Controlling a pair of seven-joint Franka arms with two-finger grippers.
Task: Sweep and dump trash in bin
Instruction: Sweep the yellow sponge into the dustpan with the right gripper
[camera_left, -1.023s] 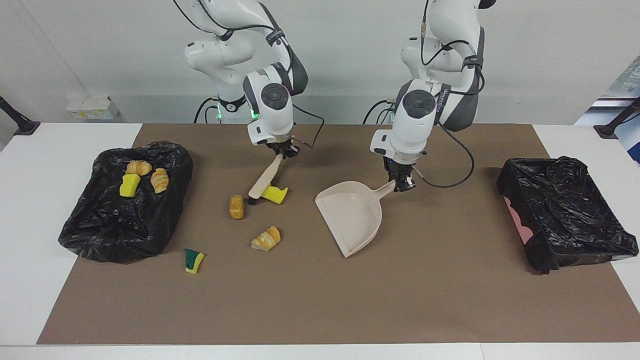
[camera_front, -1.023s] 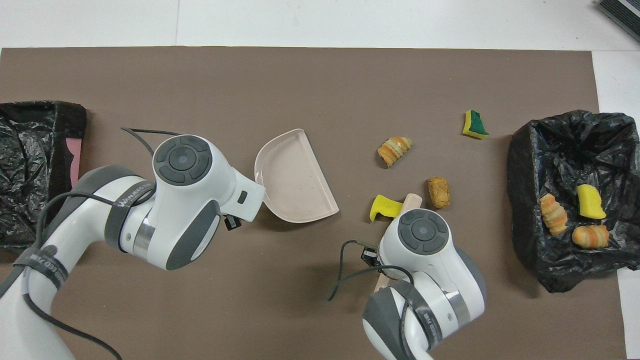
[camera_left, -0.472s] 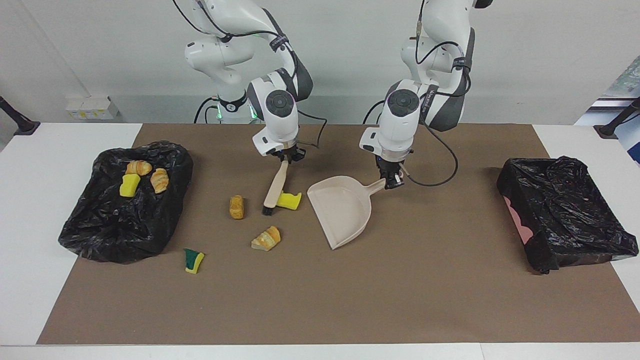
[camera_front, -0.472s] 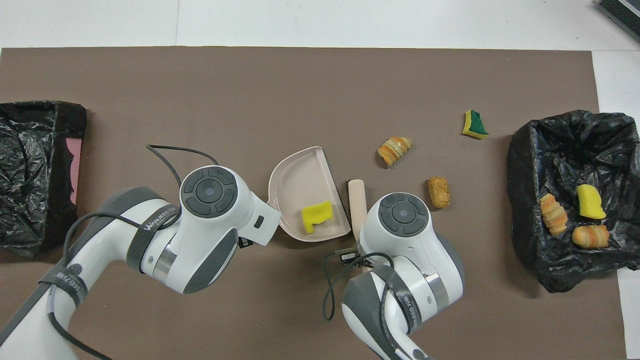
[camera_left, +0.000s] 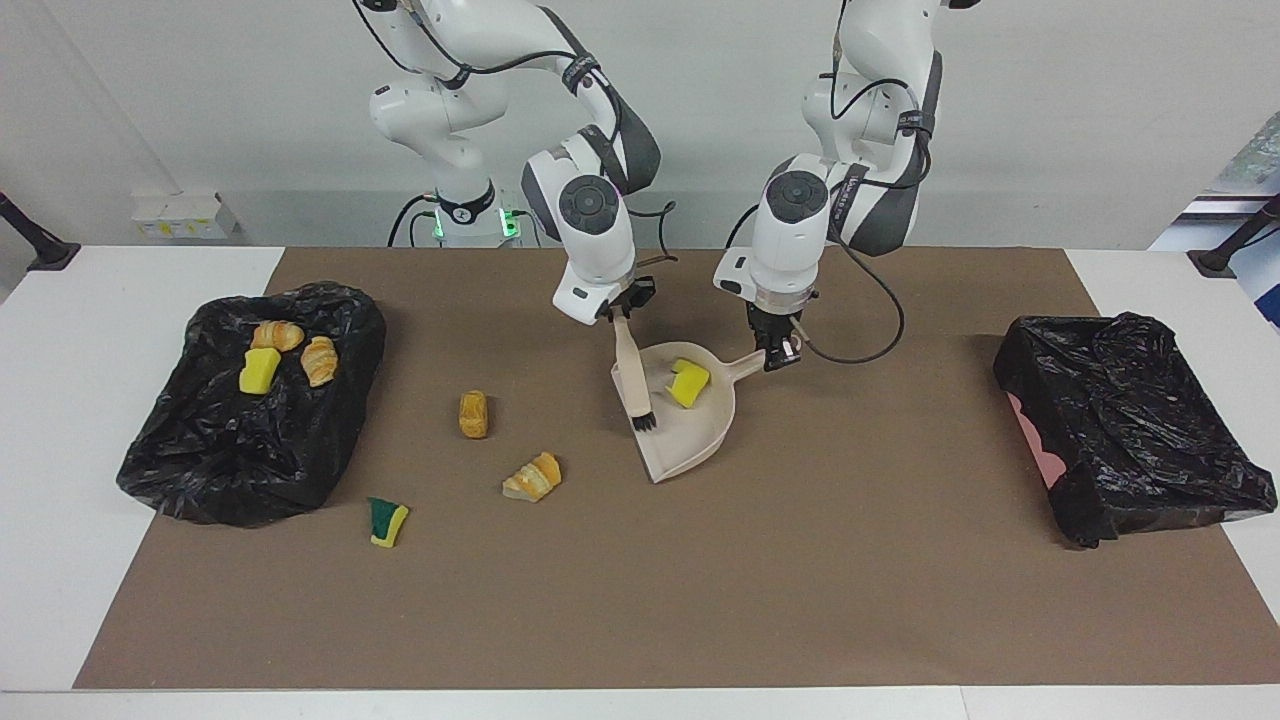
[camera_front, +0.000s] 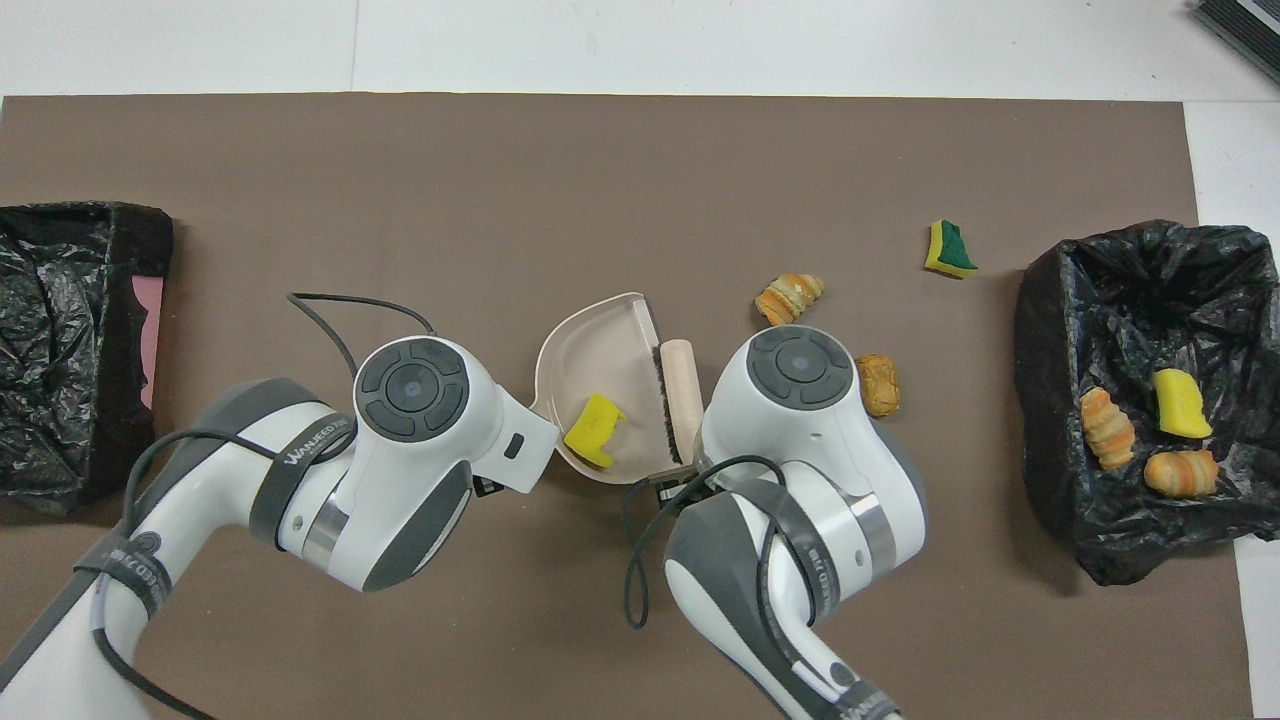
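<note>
One yellow sponge chunk (camera_left: 689, 382) lies in the smooth beige dustpan (camera_left: 690, 435), whose handle the left gripper (camera_left: 778, 355) pinches, while the right gripper (camera_left: 622, 305) is clamped on the beige brush (camera_left: 633, 380) at the pan's mouth. The crinkled black-lined bin (camera_left: 210, 470) at the right arm's end holds three pieces (camera_left: 283, 355): two croissant bits and one sponge. Three more pieces (camera_left: 474, 413) lie loose on the brown mat (camera_left: 640, 600), and a second black-lined bin (camera_left: 1150, 450) sits at the left arm's end.

Yellow sponge chunk (camera_front: 594, 444) in dustpan (camera_front: 590, 350); brush (camera_front: 678, 395) bristles at pan's open edge.
</note>
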